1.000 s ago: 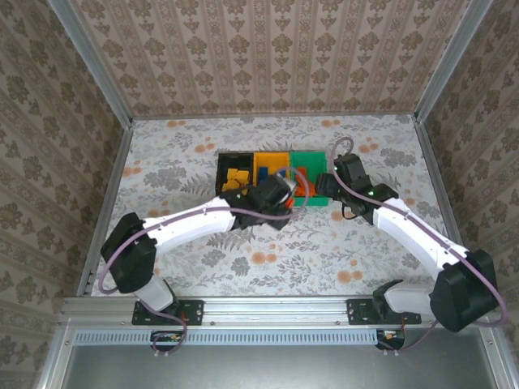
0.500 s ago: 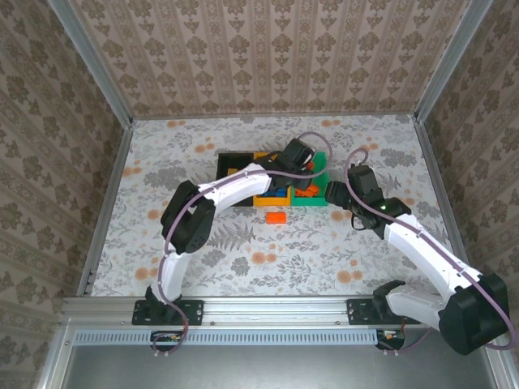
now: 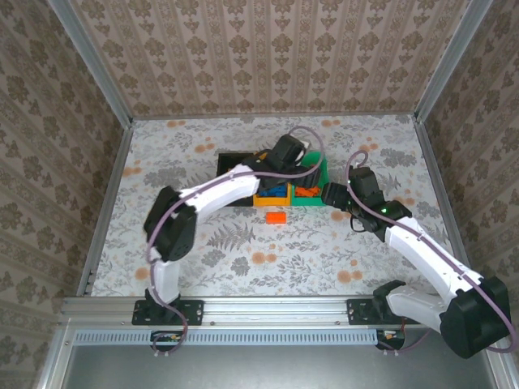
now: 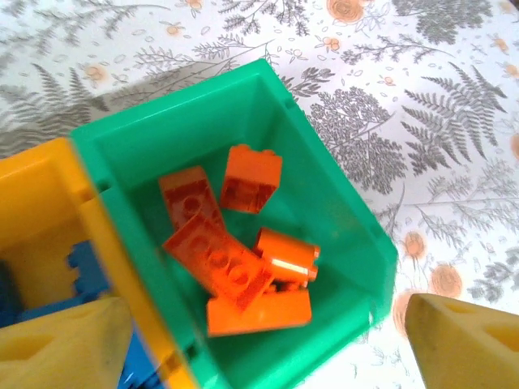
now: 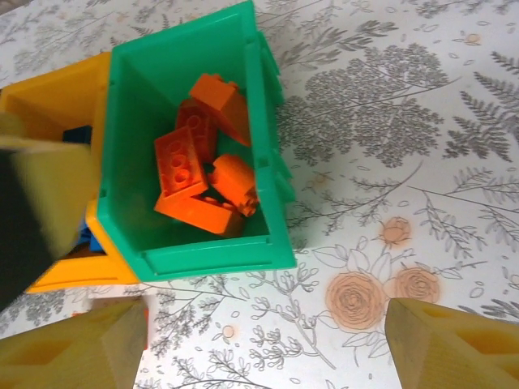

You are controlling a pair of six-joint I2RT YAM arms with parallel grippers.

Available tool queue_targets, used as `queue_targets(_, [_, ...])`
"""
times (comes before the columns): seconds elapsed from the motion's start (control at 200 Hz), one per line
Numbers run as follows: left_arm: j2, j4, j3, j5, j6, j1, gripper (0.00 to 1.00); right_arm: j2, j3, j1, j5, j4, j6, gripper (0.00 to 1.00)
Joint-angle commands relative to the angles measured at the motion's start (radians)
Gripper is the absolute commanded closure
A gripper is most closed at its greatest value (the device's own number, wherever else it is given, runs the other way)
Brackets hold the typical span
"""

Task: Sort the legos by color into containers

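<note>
No readable text, label, brand, number or sign on the containers (image 4: 328,190) or the legos (image 4: 220,261).

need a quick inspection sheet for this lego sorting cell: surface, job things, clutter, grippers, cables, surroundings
surface: floral-patterned table, no spill seen
job's things: green bin holds orange bricks; yellow-orange bin beside it holds blue bricks; black bin at the row's left end; one stray orange brick on the table in front of the bins
clutter: nothing seen
grippers: left gripper open, empty, above the green bin; right gripper open, empty, beside the green bin
cables: left arm's cable and right arm's cable loop free above the wrists
surroundings: wallpapered walls, metal frame rail at the near edge
</note>
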Motion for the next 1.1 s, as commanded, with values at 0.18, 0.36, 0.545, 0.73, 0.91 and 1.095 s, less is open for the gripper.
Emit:
queue_targets(0.18, [-0.515,0.120,-0.516,-0.109,-0.110,0.054,0.00,0.138,0.021,0.178,-0.045,0.092,0.023,0.18])
queue_targets(0.36, [-0.793,0.052,-0.751,-0.195,-0.166,0.053,0.00,0.333,0.076,0.333,0.022,0.151,0.074,0.00])
queue_targets(0.545, [-0.989,-0.022,-0.884,-0.264,-0.211,0.053,0.00,0.508,0.158,0.441,0.120,0.166,0.140,0.00])
queue_targets(0.73, [-1.079,-0.046,-0.943,-0.293,-0.239,0.055,0.00,0.656,0.269,0.492,0.248,0.092,0.182,0.00])
queue_targets(0.91, [-1.084,-0.062,-0.950,-0.302,-0.248,0.057,0.00,0.758,0.340,0.498,0.314,0.017,0.201,0.02])
queue_targets(1.095, [-1.096,-0.068,-0.953,-0.314,-0.247,0.059,0.00,0.799,0.373,0.498,0.302,-0.001,0.188,0.12])
